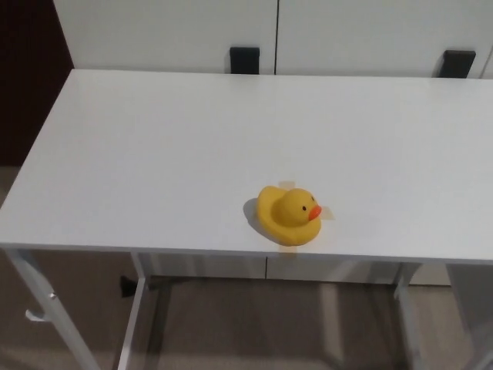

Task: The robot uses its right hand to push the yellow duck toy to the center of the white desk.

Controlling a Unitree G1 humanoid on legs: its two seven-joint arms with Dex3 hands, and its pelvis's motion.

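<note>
Sitting upright near the front edge of the white desk (154, 146), a little right of its middle, the yellow duck toy (288, 216) points its orange beak toward the right. Nothing touches it. Neither robot hand shows, so whether they are wide or closed cannot be told. Two black brackets (244, 59) stand against the white wall panels (162, 31) behind the desk.

The yellow duck toy (289, 216) sits near the front edge of the white desk (154, 154), beak pointing right.
</note>
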